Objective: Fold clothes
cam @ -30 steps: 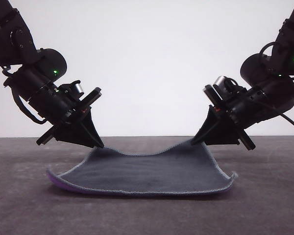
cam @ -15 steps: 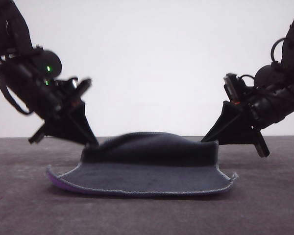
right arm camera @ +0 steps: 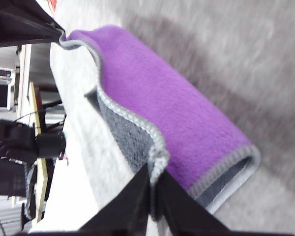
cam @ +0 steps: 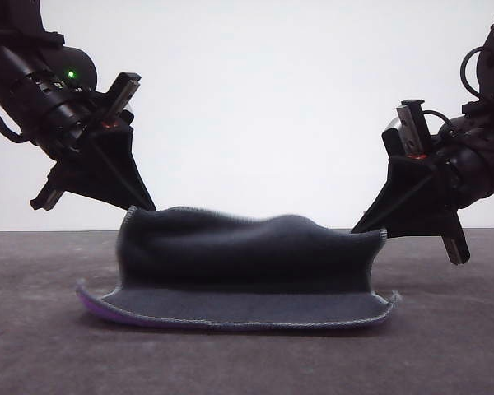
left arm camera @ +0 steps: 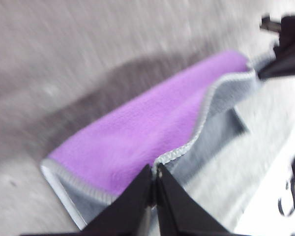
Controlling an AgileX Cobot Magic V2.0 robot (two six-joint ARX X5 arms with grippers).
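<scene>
The left hand (cam: 145, 206) and right hand (cam: 364, 230) each pinched a far corner of the cloth (cam: 239, 267), lifting that edge while its near edge rested on the surface (cam: 33, 346).

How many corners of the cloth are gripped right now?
2: the left gripper pinches the cloth's far-left corner, the right gripper its far-right corner. Both near corners lie on the table.
</scene>
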